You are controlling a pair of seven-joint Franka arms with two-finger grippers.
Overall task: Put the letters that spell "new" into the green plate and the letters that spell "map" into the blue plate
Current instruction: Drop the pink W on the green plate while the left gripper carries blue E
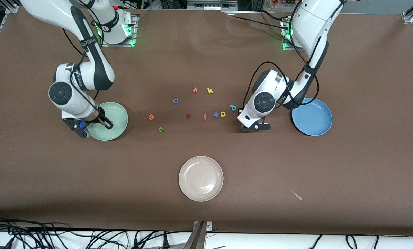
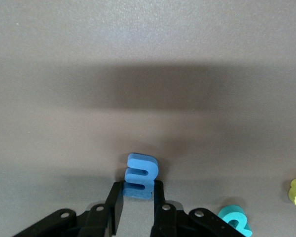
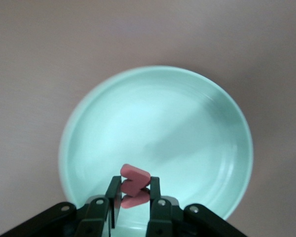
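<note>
Holding two letters at once, I have each arm at its own end of the bench (image 1: 206, 214). My right hand (image 3: 133, 192), at mid-left of the front frame, is closed on the pink w (image 3: 134, 183) and hangs over the green plate (image 3: 89, 128); I judge that sits right for a drop, since the w belongs with "new". My left hand (image 2: 138, 200), at mid-right, is pinched shut on the blue m (image 2: 140, 175), low over the bench beside the blue plate (image 1: 313, 119), which I take as a pick just made, with the carry to that plate to follow.

Across the frame's middle lie the rest: the orange e (image 1: 151, 117) and green n (image 1: 161, 129) toward the green plate, the teal p (image 1: 233, 107) and yellow a (image 1: 223, 114) near my left hand. A cream plate (image 1: 201, 178) sits low in the centre.

From the front I cannot see either held letter; the hands hide them. Only the wrist views show the grips, each letter pinched edge-on between the fingers. The left wrist view also catches the p and a at its lower right corner.
</note>
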